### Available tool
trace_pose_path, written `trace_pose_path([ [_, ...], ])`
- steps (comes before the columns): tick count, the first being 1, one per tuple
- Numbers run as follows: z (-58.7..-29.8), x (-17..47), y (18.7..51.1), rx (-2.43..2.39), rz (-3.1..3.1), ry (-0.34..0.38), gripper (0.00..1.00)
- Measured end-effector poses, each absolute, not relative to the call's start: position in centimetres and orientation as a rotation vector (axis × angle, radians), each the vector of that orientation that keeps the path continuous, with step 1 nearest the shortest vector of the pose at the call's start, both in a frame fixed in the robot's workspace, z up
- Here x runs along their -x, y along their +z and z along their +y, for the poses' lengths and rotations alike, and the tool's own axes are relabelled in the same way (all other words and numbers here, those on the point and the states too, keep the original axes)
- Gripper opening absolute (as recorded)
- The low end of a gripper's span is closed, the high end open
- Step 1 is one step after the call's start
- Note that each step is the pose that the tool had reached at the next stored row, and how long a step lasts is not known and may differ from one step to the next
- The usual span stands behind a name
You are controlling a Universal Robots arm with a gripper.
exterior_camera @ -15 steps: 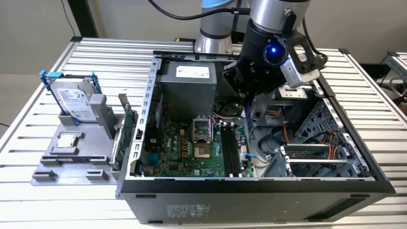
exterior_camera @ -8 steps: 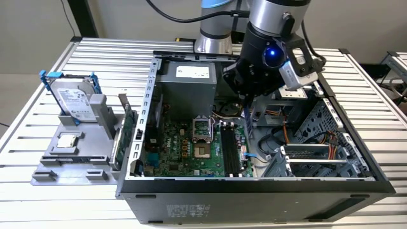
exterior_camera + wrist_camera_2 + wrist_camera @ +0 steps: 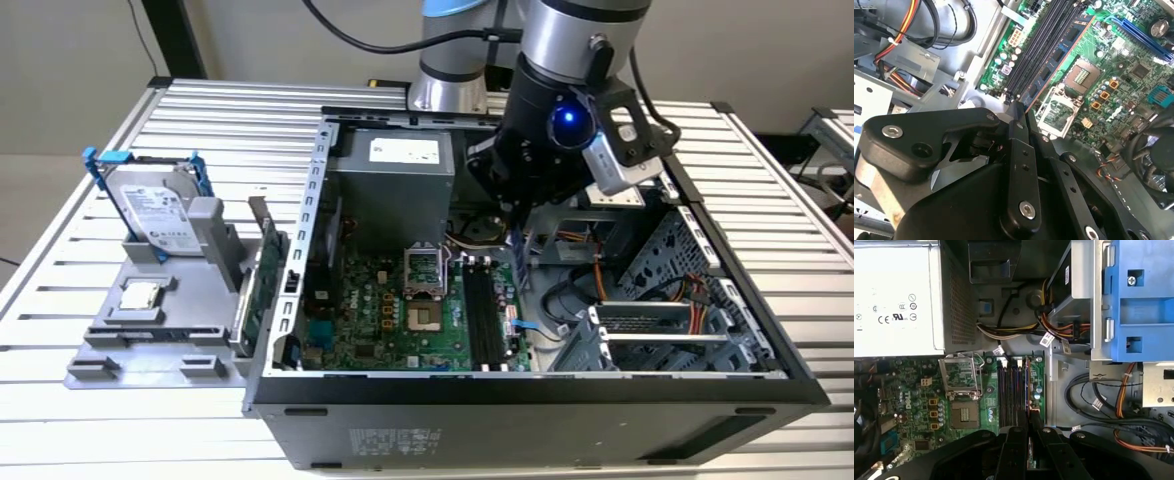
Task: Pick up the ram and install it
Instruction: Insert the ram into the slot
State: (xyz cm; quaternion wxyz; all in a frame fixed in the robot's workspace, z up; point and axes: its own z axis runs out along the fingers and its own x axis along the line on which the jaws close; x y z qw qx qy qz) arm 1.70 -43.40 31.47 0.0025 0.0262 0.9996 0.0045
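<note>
Slatted metal table [image 3: 134,430] (beige floor [image 3: 24,180] beyond)

Gripper [image 3: 1021,109] matte black, silver screw heads. Ram [image 3: 1059,55] dark blue-green, black chips, thin orange edge line. Motherboard [image 3: 387,310] green, speckled with small silver and orange parts. Slots [image 3: 483,315] black; one long slot [image 3: 1136,32] blue. Arm [image 3: 574,50] silver and black, light [image 3: 567,118] glowing blue. Case [image 3: 534,420] black outside, grey metal inside. Cable bundle [image 3: 1059,331] red, yellow, orange, black. Drive bracket [image 3: 1139,300] bright blue. Table [image 3: 80,440] pale silver, ribbed stripes. Hard drive [image 3: 150,205] silver, blue frame.
</note>
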Motion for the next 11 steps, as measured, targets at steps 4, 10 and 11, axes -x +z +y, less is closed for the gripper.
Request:
trace_pose_path([
  [4,-43.38,-1.70,31.19,-0.084,3.136,0.014,0.00],
  [10,-43.35,-1.70,30.78,-0.087,3.135,0.014,0.00],
  [11,-43.35,-1.70,30.72,-0.087,3.135,0.014,0.00],
])
